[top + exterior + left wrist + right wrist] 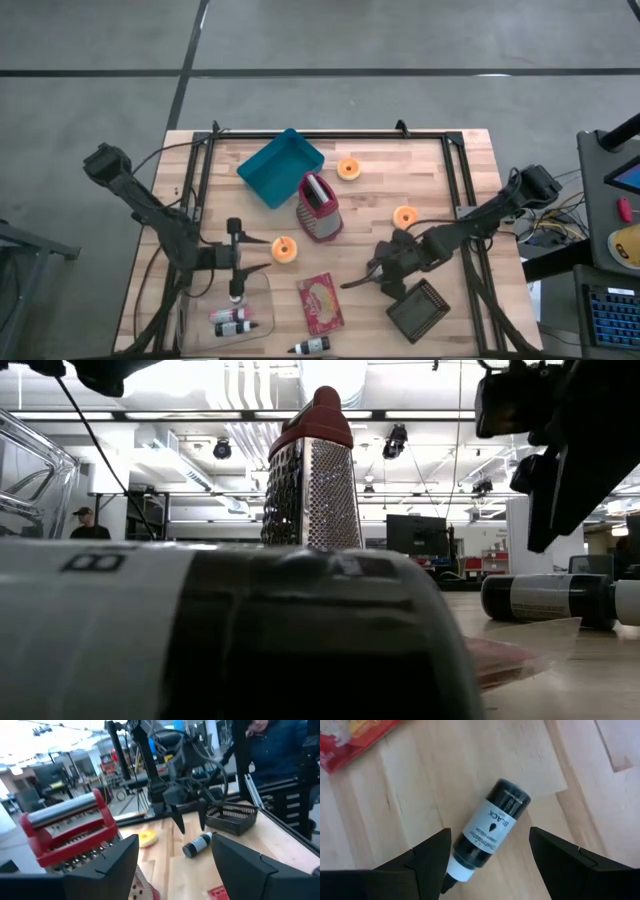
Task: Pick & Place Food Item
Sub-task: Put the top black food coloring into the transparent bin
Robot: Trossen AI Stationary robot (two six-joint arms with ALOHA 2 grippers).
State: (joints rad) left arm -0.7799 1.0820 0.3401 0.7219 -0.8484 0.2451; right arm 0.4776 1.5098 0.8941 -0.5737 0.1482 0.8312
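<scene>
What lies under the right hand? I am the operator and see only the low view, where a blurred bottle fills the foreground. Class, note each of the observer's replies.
Observer: The right hand hovers open above a black food-colouring bottle, which lies on its side on the wood.
Operator: Where is the left hand?
Observer: The left hand is open and faces an orange round food piece that lies beside the grater.
Operator: Is there anywhere to put food?
Observer: A teal tray sits empty on the table, on the other side of the grater from the hands.
</scene>
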